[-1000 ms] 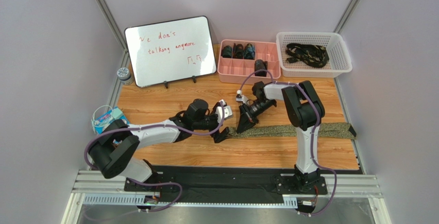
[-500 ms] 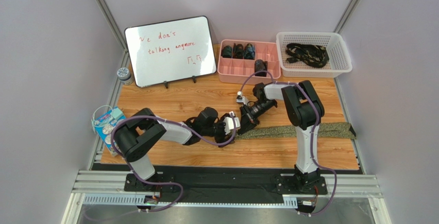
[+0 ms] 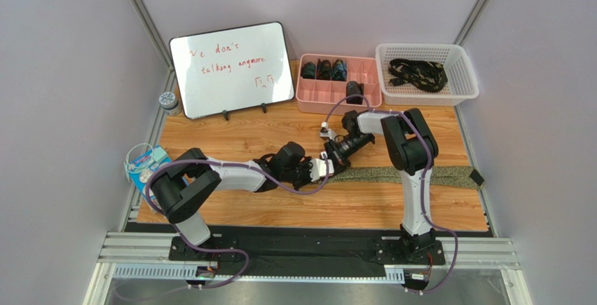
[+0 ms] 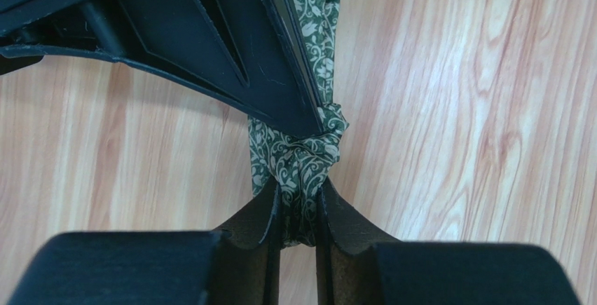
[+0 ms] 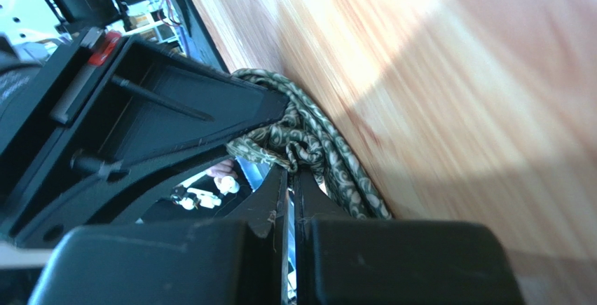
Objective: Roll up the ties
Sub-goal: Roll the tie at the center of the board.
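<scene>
An olive-green patterned tie [image 3: 406,174] lies stretched across the wooden table, its black end [image 3: 477,177] at the far right. Both grippers meet at its left end. My left gripper [image 3: 324,169] [image 4: 300,210] is shut on a bunched fold of the tie [image 4: 306,158]. My right gripper [image 3: 336,155] [image 5: 289,177] comes in from the far side, shut on the same crumpled end [image 5: 298,137]. In the left wrist view the right gripper's black finger [image 4: 231,45] touches the fabric just beyond my fingertips. Black patterned ties [image 3: 418,72] lie heaped in the white basket.
A white basket [image 3: 464,73] stands at the back right. Next to it is a pink divided tray [image 3: 312,96] with rolled ties [image 3: 324,70] in its far compartments. A whiteboard [image 3: 231,66] leans at the back left. A small jar [image 3: 168,102] and a blue packet [image 3: 146,165] sit at the left edge.
My left arm has come down onto the tie's end, and its open jaws have closed on the fabric. The right gripper kept its grip and shifted slightly; the tie lies straighter.
</scene>
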Robot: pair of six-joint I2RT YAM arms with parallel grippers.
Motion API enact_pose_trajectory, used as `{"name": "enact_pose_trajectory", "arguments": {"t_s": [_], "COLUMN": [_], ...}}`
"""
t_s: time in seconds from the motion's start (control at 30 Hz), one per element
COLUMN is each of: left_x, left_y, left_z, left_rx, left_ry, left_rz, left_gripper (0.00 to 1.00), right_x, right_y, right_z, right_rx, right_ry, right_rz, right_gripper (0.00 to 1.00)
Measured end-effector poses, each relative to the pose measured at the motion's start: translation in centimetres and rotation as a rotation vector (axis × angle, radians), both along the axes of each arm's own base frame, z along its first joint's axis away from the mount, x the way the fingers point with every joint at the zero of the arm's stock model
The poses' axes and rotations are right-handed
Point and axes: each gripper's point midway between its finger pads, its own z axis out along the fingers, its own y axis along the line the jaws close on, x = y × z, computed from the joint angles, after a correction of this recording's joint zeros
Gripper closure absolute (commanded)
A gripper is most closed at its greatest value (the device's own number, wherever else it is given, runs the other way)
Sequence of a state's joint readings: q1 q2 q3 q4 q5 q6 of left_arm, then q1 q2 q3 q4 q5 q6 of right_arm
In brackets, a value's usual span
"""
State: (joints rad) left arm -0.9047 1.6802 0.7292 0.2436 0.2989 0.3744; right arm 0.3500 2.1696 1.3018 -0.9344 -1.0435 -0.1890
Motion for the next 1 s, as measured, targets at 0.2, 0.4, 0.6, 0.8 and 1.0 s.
{"name": "enact_pose_trajectory", "arguments": {"t_s": [0.2,0.4,0.6,0.8,1.0], "left_x": [0.4,0.1,-0.1,0.6,0.4], "left_y": [1.3,1.8,2.3,1.9,1.3], "left_z": [0.8,0.6,0.3,0.6,-0.2], "left_rx": [0.117,0.153,0.164,0.092,-0.005], "left_ry": [0.025,0.037,0.065,0.096,0.113], "left_rz": [0.036,0.025,0.028,0.077,0.090], "left_gripper": [0.70,0.55,0.44,0.44,0.55], "right_x": [0.3,0.7,1.1,1.1,1.2], "right_y": [1.1,1.2,1.1,1.0,1.0], "right_z": [0.2,0.0,-0.3,-0.4,-0.4], "right_rx": [-0.004,-0.043,-0.077,-0.083,-0.083], "right_ry": [0.027,0.051,0.061,0.069,0.069], "right_rz": [-0.016,-0.050,-0.072,-0.077,-0.079], "right_gripper": [1.00,1.00,1.00,1.00,1.00]}}
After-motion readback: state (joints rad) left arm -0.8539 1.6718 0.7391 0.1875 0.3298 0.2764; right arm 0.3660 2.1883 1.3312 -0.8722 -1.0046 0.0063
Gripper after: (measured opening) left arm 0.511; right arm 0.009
